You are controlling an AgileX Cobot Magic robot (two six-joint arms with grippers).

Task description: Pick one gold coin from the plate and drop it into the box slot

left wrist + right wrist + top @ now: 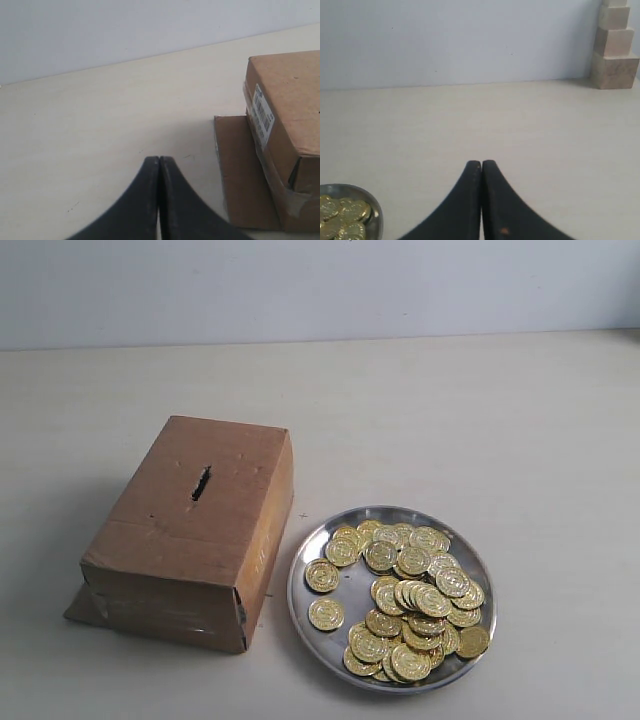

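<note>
A brown cardboard box (190,530) stands left of centre, with its dark slot (201,483) in the top face. To its right the shiny silver plate (345,595) holds several gold coins (415,595). Neither gripper shows in the exterior view. My left gripper (159,159) is shut with nothing in it, hovering over bare table beside the box (285,130). Shut and empty as well, my right gripper (481,162) sits off to one side of the plate (375,217), whose coins (347,217) peek in at the frame's corner.
A loose flap of cardboard (240,170) lies flat under the box's end. A stepped pale wooden block stack (614,45) stands by the white back wall. Pale tabletop (450,420) stretches behind the box and plate.
</note>
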